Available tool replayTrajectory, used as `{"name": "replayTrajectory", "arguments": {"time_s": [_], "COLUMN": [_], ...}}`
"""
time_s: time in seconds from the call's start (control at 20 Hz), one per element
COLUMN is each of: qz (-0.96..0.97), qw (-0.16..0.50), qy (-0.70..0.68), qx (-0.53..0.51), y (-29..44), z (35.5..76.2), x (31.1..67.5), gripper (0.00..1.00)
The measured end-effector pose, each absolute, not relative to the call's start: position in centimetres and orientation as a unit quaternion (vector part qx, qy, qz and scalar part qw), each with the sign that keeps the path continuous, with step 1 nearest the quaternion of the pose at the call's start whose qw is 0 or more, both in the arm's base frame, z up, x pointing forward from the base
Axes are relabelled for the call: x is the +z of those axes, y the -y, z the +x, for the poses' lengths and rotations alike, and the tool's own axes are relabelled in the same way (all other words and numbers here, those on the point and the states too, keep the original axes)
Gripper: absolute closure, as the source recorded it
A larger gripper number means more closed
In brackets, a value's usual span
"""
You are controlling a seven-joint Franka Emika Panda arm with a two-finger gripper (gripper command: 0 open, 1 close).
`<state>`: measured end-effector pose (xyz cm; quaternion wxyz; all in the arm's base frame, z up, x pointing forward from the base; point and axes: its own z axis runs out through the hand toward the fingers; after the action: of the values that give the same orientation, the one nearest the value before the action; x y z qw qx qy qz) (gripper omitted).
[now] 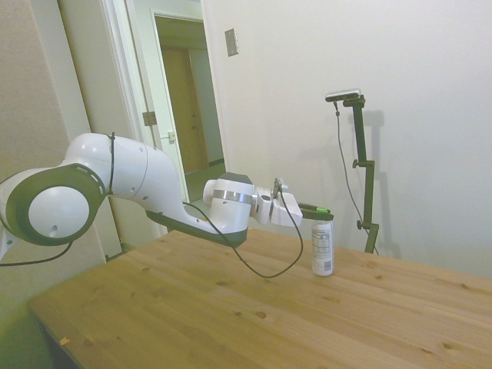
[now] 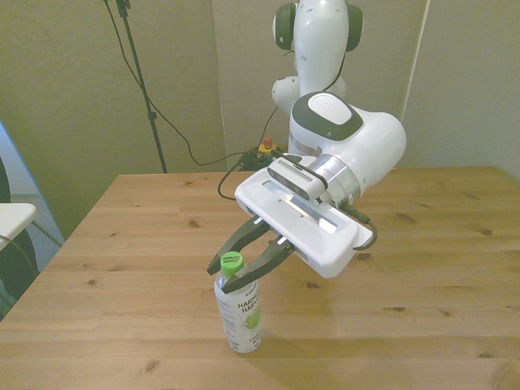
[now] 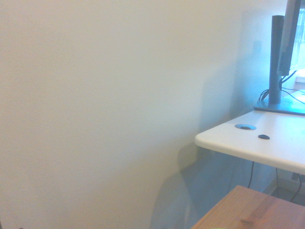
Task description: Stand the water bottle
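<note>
The water bottle (image 2: 240, 315), clear with a green cap and a white label, is upright with its base at the wooden table (image 2: 422, 268), near the edge closest to the front camera. My gripper (image 2: 226, 271) reaches in level and is shut on its neck just under the cap. The side view shows the same: the bottle (image 1: 323, 250) is vertical, with the gripper (image 1: 321, 211) at its top. The bottle is out of the wrist view.
In the side view the table (image 1: 192, 307) stretches wide toward the left of the bottle. The wrist view shows a pale wall, a white desk (image 3: 267, 143) and a corner of the wooden table (image 3: 257, 210).
</note>
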<state>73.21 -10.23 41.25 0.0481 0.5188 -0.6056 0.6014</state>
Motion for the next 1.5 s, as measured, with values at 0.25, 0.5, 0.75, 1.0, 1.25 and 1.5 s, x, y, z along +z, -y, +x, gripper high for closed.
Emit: {"name": "replayTrajectory", "arguments": {"time_s": [0.25, 0.5, 0.75, 1.0, 1.25, 1.5], "qz": [0.519, 0.518, 0.518, 0.532, 0.542, 0.581], "qw": [0.048, 0.049, 0.045, 0.033, 0.001, -0.003], "qy": [0.606, 0.607, 0.607, 0.613, 0.633, 0.645], "qx": [0.601, 0.601, 0.601, 0.583, 0.552, 0.497], "y": [10.3, 10.7, 10.7, 10.8, 8.6, 6.4], "z": [73.2, 73.2, 73.2, 71.2, 67.4, 63.5], "x": [41.2, 41.2, 41.5, 41.7, 44.4, 47.3], "gripper": [0.00, 0.00, 0.00, 0.00, 0.00, 0.00]}}
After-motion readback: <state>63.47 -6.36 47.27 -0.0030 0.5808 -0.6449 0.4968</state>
